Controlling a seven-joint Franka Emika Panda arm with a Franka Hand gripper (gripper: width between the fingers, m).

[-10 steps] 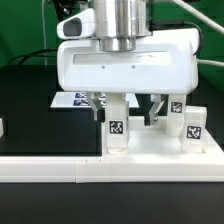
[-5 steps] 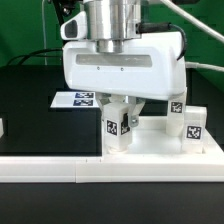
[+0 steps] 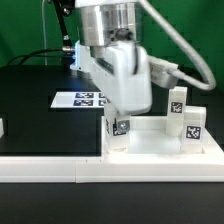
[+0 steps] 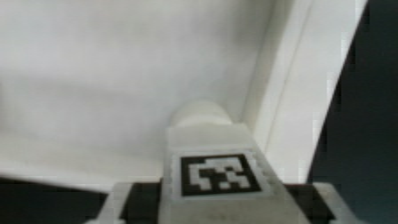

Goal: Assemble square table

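One white leg block [image 3: 119, 128] stands upright in the gripper [image 3: 119, 130] at the near corner of the square tabletop [image 3: 160, 147], on the exterior view's left side of it; its long axis runs vertical and its black-and-white tag faces the exterior camera. From my remote seat I read the fingers as closed partway on that leg, pinching it from both sides just beside the tag. The wrist view agrees: the leg [image 4: 217, 160] rises between two dark finger pads [image 4: 324, 195], its tagged end toward the lens, its far end tapering toward the pale floor of the tabletop [image 4: 125, 90].

I cannot tell whether the leg's lower end is seated in a corner socket or only touching the top's surface.

Two more tagged leg blocks [image 3: 187, 117] stand upright at the far side of the tabletop, on the exterior view's right, close together and well apart from the held one. All the furniture parts are smooth, matte white plastic: the legs are squared posts, the top a shallow tray with a raised rim.

Behind, the marker board [image 3: 82, 99] lies flat on the black table [image 3: 35, 115]. Along the front runs a long white border rail [image 3: 50, 170].
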